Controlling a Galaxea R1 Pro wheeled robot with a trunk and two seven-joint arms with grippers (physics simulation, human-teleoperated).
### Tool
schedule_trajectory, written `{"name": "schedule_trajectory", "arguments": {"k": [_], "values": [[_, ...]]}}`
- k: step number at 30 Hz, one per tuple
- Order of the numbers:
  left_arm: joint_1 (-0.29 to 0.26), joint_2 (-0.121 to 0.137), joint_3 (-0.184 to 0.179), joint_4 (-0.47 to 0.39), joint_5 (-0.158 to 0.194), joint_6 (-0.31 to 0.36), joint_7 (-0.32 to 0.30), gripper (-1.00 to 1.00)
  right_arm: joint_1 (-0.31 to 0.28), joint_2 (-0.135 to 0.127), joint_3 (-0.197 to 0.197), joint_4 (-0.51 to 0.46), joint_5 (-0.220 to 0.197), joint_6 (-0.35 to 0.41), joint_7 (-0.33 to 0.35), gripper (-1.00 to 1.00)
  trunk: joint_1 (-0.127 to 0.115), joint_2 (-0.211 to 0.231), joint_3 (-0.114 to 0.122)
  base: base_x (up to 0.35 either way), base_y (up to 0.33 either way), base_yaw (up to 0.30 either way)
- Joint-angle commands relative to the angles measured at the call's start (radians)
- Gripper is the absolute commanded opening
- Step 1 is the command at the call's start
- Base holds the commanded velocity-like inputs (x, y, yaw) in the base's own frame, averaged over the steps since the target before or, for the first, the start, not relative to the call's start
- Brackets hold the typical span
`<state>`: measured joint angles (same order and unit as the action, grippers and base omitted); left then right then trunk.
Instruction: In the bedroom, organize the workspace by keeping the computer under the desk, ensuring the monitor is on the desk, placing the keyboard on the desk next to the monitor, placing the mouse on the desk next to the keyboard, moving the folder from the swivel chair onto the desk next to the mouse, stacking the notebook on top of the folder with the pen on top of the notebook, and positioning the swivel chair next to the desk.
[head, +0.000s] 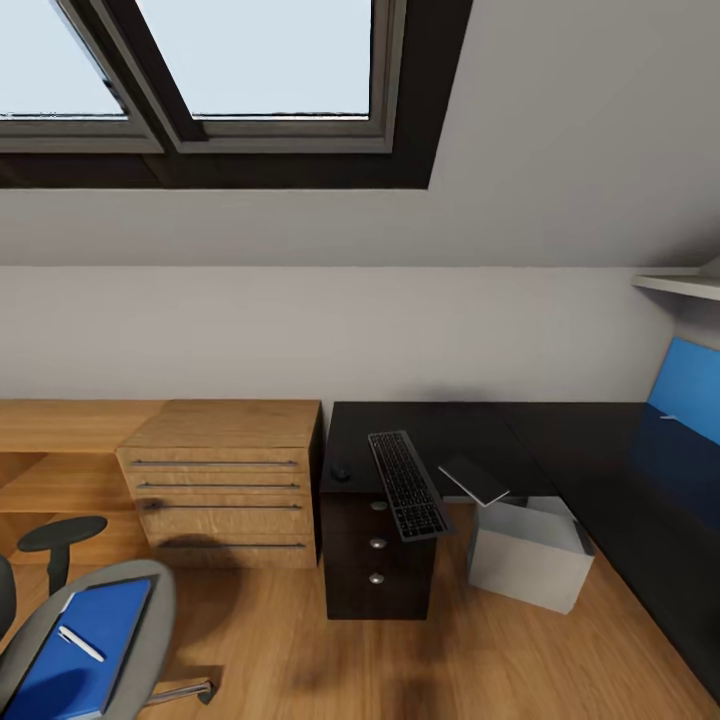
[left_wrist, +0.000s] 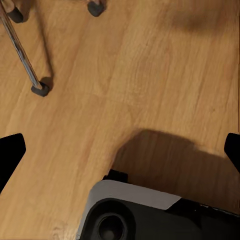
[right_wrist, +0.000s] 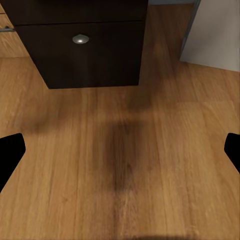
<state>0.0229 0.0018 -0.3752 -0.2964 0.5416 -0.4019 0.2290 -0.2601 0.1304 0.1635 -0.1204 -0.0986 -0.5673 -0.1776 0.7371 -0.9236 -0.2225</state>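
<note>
The bright blue flat rectangular folder (head: 75, 650) lies on the grey upholstered seat of the swivel chair (head: 150, 610), at 7 o'clock in my head view; its long axis runs from 7 toward 1 o'clock. A thin white-silver pen (head: 80, 643) rests on it, crosswise. One black padded armrest (head: 62, 533) stands at 11 o'clock of the seat.

The L-shaped desk with a matte black top (head: 440, 430) sits at centre, its black drawer unit (head: 377, 560) bearing round silver knobs, its blue back panel (head: 690, 385) at 3 o'clock. On the top, a slim silver-grey keyboard with dark keys (head: 407, 484) points roughly 12 to 6 o'clock and overhangs the front edge. A small black mouse (head: 341, 472) lies at its 9 o'clock, apart from it. A thin dark-grey notebook (head: 474, 480) lies at its 3 o'clock, also overhanging the edge. Below the notebook stands the plain light-grey boxy computer tower (head: 530, 555) on the wood-grain floor (head: 300, 650). A light-wood drawer chest (head: 220, 480) adjoins the desk at 9 o'clock.

My left gripper (left_wrist: 120, 150) and right gripper (right_wrist: 120, 150) both hang spread wide, empty, over the floor; the right one faces a knobbed drawer.
</note>
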Motion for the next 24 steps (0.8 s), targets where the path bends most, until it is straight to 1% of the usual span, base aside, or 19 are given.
{"name": "schedule_trajectory", "arguments": {"k": [1, 3, 4, 6, 7, 8, 9, 10, 11, 12, 13, 15, 16, 17, 20, 24], "values": [[0.0, 0.001, -0.007, -0.005, 0.005, -0.014, 0.009, 1.0, -0.001, 0.0, 0.009, 0.001, -0.01, -0.003, -0.003, 1.0, 0.004, -0.008, -0.004, 0.0, 0.0, 0.0], [0.0, 0.004, -0.003, -0.013, 0.007, -0.064, 0.011, 1.0, -0.001, 0.0, 0.008, 0.001, -0.01, -0.003, -0.003, 1.0, 0.012, -0.022, -0.011, 0.0, 0.0, -0.006], [0.0, 0.006, -0.001, -0.017, 0.007, -0.101, 0.014, 1.0, -0.001, 0.0, 0.007, 0.0, -0.011, -0.004, -0.003, 1.0, 0.016, -0.029, -0.014, 0.0, 0.0, -0.111], [0.0, 0.008, -0.001, -0.022, 0.007, -0.113, 0.017, 1.0, -0.001, 0.0, 0.006, -0.002, -0.012, -0.005, -0.003, 1.0, 0.023, -0.043, -0.021, 0.0, 0.0, -0.132], [0.0, 0.024, 0.023, -0.031, 0.016, -0.139, 0.015, 1.0, -0.001, 0.0, 0.006, -0.004, -0.011, -0.02, -0.003, 1.0, 0.027, -0.05, -0.024, 0.0, 0.0, -0.055], [0.0, 0.033, 0.056, -0.085, 0.022, -0.144, 0.012, 1.0, -0.001, 0.0, 0.01, -0.004, -0.005, -0.059, -0.005, 1.0, 0.031, -0.057, -0.027, 0.0, 0.0, -0.018], [0.0, 0.035, 0.06, -0.102, 0.022, -0.141, 0.012, 1.0, -0.001, 0.0, 0.01, -0.004, -0.005, -0.066, -0.005, 1.0, 0.035, -0.064, -0.03, 0.0, 0.0, -0.015], [0.0, 0.044, 0.068, -0.181, 0.02, -0.079, 0.012, 1.0, -0.001, -0.001, 0.009, -0.002, -0.006, -0.082, -0.005, 1.0, 0.039, -0.071, -0.034, 0.0, 0.0, -0.006], [0.0, 0.046, 0.069, -0.207, 0.02, -0.05, 0.012, 1.0, -0.001, -0.002, 0.009, -0.003, -0.007, -0.084, -0.005, 1.0, 0.042, -0.078, -0.037, 0.0, 0.0, -0.005], [0.0, 0.049, 0.071, -0.266, 0.019, 0.02, 0.013, 1.0, -0.001, -0.002, 0.011, -0.001, -0.007, -0.087, -0.004, 1.0, 0.046, -0.085, -0.04, 0.0, 0.0, -0.003], [0.0, 0.05, 0.071, -0.296, 0.018, 0.059, 0.013, 1.0, -0.001, -0.001, 0.011, 0.0, -0.006, -0.088, -0.004, 1.0, 0.05, -0.092, -0.043, 0.0, 0.0, -0.002], [0.0, 0.052, 0.074, -0.394, 0.018, 0.226, 0.016, 1.0, 0.0, 0.003, 0.011, 0.014, -0.006, -0.09, -0.003, 1.0, 0.058, -0.106, -0.049, 0.0, 0.0, -0.001], [0.0, 0.052, 0.075, -0.422, 0.018, 0.291, 0.015, 1.0, 0.0, 0.004, 0.012, 0.029, -0.007, -0.092, -0.002, 1.0, 0.062, -0.113, -0.052, 0.0, 0.0, 0.0], [0.0, 0.053, 0.076, -0.437, 0.019, 0.334, 0.014, 1.0, 0.0, 0.004, 0.012, 0.04, -0.007, -0.093, -0.001, 1.0, 0.065, -0.12, -0.056, 0.0, 0.0, 0.0], [0.0, 0.054, 0.078, -0.433, 0.02, 0.386, 0.009, 1.0, 0.001, 0.001, 0.007, 0.051, -0.012, -0.093, -0.001, 1.0, 0.077, -0.141, -0.065, 0.0, 0.0, 0.0], [-0.003, 0.055, 0.079, -0.376, 0.016, 0.403, 0.007, 1.0, 0.001, -0.001, 0.004, 0.043, -0.017, -0.086, -0.005, 1.0, 0.092, -0.169, -0.077, 0.0, 0.0, 0.0]]}}
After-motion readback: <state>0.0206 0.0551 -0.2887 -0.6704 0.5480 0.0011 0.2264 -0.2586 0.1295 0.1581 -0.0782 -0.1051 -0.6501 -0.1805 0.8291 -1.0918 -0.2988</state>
